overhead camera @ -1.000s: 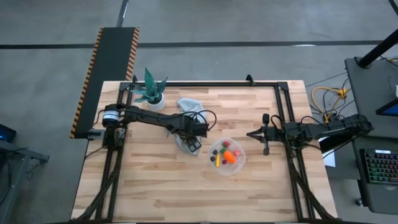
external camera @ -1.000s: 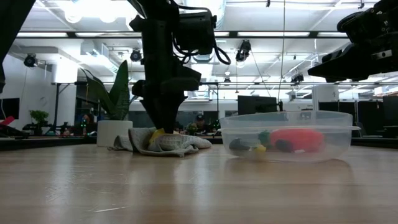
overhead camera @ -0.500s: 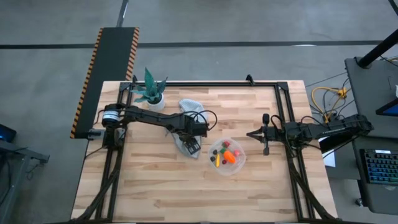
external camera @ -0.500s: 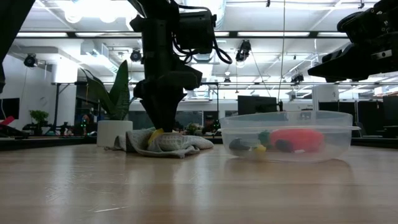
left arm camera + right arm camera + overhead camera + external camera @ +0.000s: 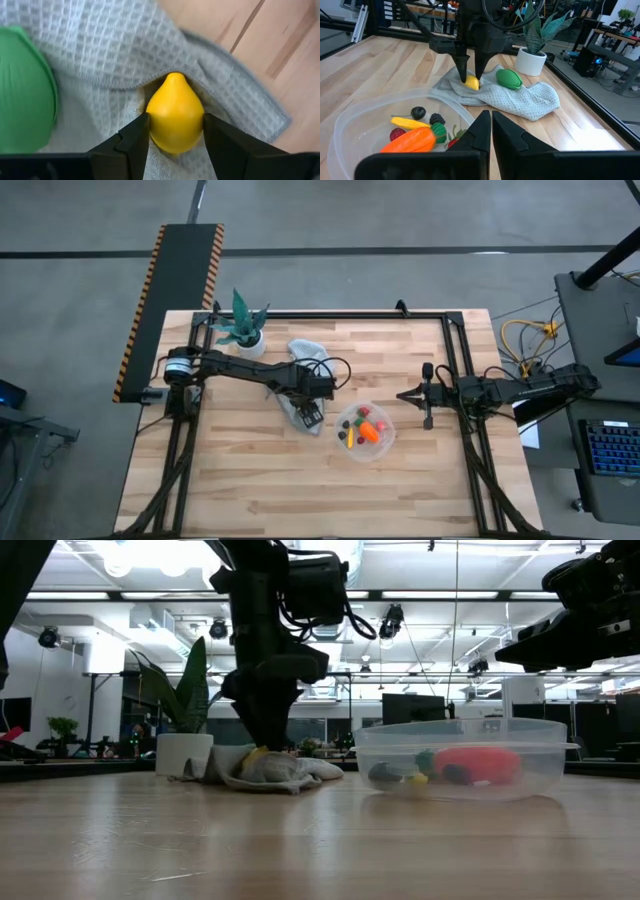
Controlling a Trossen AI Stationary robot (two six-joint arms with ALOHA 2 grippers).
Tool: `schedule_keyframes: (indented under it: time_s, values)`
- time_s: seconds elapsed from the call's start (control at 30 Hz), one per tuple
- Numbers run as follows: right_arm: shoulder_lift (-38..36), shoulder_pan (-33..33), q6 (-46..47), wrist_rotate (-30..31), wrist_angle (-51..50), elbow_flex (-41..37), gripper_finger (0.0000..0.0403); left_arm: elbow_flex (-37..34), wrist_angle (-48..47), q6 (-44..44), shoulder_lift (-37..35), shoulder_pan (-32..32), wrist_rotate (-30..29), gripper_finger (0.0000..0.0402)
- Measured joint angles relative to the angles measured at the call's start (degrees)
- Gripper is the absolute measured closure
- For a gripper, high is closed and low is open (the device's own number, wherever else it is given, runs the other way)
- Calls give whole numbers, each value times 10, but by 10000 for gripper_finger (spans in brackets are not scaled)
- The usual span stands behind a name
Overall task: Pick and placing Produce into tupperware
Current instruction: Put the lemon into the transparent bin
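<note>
A yellow lemon [image 5: 175, 120] lies on a crumpled grey cloth [image 5: 100, 45] left of the clear tupperware [image 5: 392, 436]. My left gripper [image 5: 175, 124] points down at the lemon and is part open around it; the right wrist view shows the same gripper [image 5: 471, 75] over the lemon [image 5: 471, 83]. A green piece [image 5: 508, 78] rests on the cloth beside it. In the tupperware [image 5: 350, 120] lie an orange carrot [image 5: 412, 141], a yellow-orange sliver, and small red and dark berries. My right gripper [image 5: 400, 394] waits shut at the table's right, off the surface. My left gripper pinches the lemon's two opposite sides [image 5: 152, 125] between its two fingers, at the wide middle of the fruit. The fingers come from above, pointing steeply down. The lemon's underside rests in a hollow of the cloth, its pointed end facing away from the fingers.
A green potted plant in a white pot [image 5: 243, 328] stands at the far left corner behind the cloth. A black metal frame [image 5: 450, 340] runs along the table's edges. Bare wood lies near the table's front edge.
My left gripper has rolled a little about its own pointing line while staying over the lemon, and the cloth bunch under it has shifted slightly. The gap between its fingers looks the same.
</note>
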Motion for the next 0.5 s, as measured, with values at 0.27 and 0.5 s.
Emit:
schedule_keyframes:
  time_s: [0.27, 0.5]
  values:
    - [0, 0, 0, 0, 0, 0, 394, -2, 49, 28, 1, 0, 30, 243]
    - [0, 0, -1, 0, 0, 0, 394, -5, 41, 30, 2, 0, 42, 202]
